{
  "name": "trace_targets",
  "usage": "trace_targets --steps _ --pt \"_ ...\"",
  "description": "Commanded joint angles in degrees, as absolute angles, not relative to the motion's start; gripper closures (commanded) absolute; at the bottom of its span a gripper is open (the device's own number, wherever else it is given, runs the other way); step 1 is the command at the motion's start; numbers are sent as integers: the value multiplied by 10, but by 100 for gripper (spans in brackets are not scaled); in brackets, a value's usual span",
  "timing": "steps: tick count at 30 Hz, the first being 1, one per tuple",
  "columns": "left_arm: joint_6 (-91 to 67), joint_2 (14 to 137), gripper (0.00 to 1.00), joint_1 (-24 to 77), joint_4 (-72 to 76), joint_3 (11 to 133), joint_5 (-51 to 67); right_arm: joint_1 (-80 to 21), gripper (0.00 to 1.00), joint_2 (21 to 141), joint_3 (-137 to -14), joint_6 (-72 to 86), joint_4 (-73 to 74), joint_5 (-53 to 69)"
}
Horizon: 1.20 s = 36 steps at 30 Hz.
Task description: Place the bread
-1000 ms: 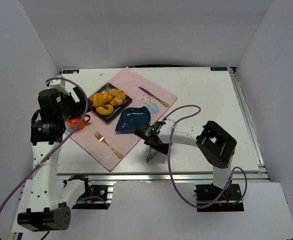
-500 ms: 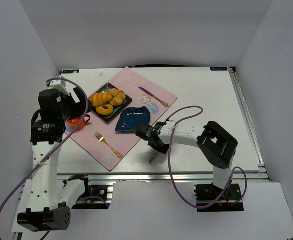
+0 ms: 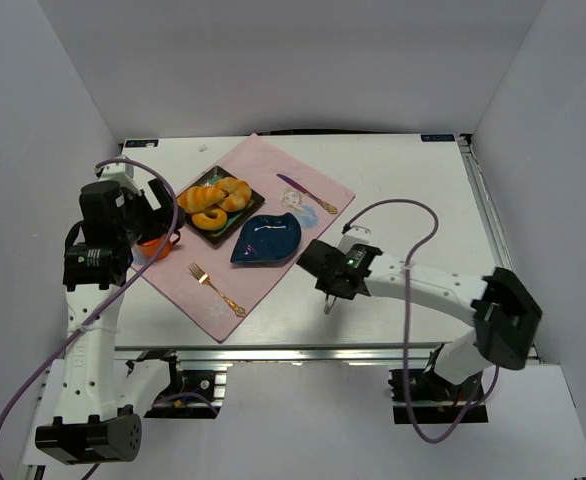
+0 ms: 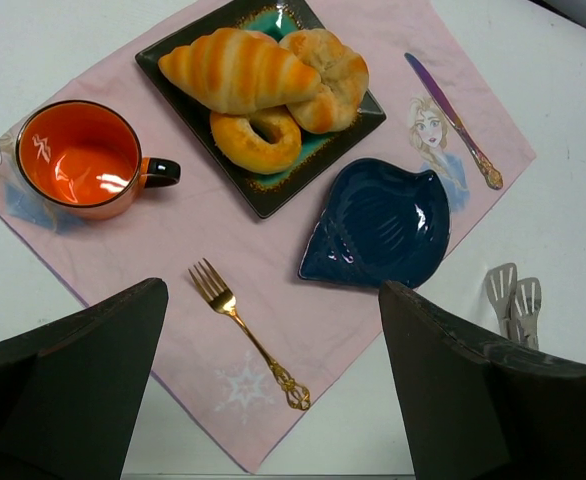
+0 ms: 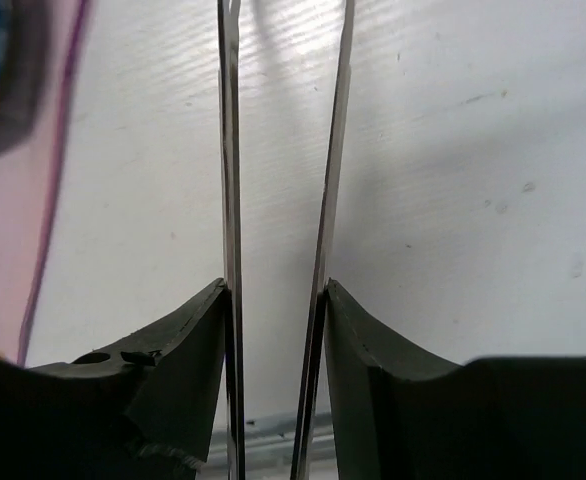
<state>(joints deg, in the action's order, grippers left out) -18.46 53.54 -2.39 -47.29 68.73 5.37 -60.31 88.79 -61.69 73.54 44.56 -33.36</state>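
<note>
Here our right gripper point(image 5: 275, 290) squeezes the tongs point(image 5: 230, 150) partway shut above the table point(image 5: 443, 200), apparently empty, while the bread point(image 4: 238, 70) sits well apart on the dark plate point(image 4: 263, 200); a loose hold could let them twist.

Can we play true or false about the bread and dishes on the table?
1. The croissant lies on the black square plate. True.
2. The orange cup is full of juice. False: it looks empty.
3. The blue shell-shaped dish has bread in it. False: nothing is in it.
4. The right gripper holds metal tongs. True.
5. The gold fork lies on the bare white table. False: it lies on the pink placemat.
</note>
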Motion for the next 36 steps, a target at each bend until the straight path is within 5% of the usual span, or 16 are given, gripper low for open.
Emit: trace_targets --steps 1,18,36 --pt "-184 524 2 -23 -470 682 54 -601 53 830 -624 601 474 -358" --pt "-204 526 2 -22 -461 681 56 -602 51 758 -789 304 548 -283" --pt "-193 519 2 -22 -453 691 15 -576 56 996 -1067 -45 353 -67"
